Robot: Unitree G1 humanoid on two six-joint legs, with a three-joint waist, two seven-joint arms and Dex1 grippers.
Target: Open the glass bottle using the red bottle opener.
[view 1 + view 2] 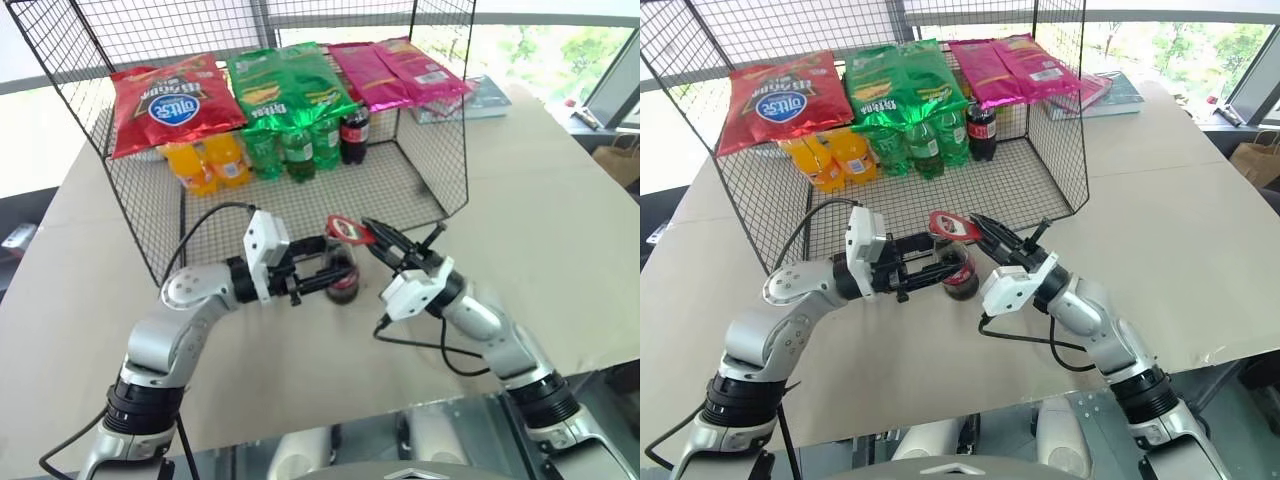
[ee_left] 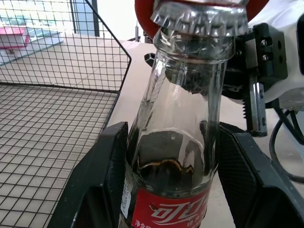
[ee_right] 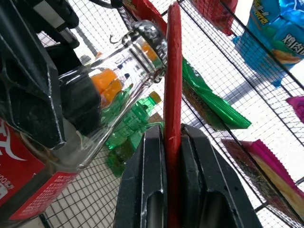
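The glass bottle (image 1: 342, 280) stands upright on the table just in front of the wire cage, dark drink low in it and a red label (image 2: 171, 213) around it. My left gripper (image 1: 330, 276) is shut on its body, one finger (image 2: 102, 175) on each side. A silver crown cap (image 2: 199, 19) sits on the neck. My right gripper (image 1: 373, 229) is shut on the handle of the red bottle opener (image 1: 349, 229), seen edge-on between its fingers (image 3: 173, 71). The opener's head is at the cap, pressed against the bottle's top.
A wire cage (image 1: 430, 150) behind the bottle holds orange soda bottles (image 1: 205, 165), green bottles (image 1: 290, 145) and a dark cola bottle (image 1: 354, 133), with crisp bags (image 1: 170, 100) on top. A book (image 1: 480, 100) lies at the back right. A black cable (image 1: 440, 350) loops beside my right arm.
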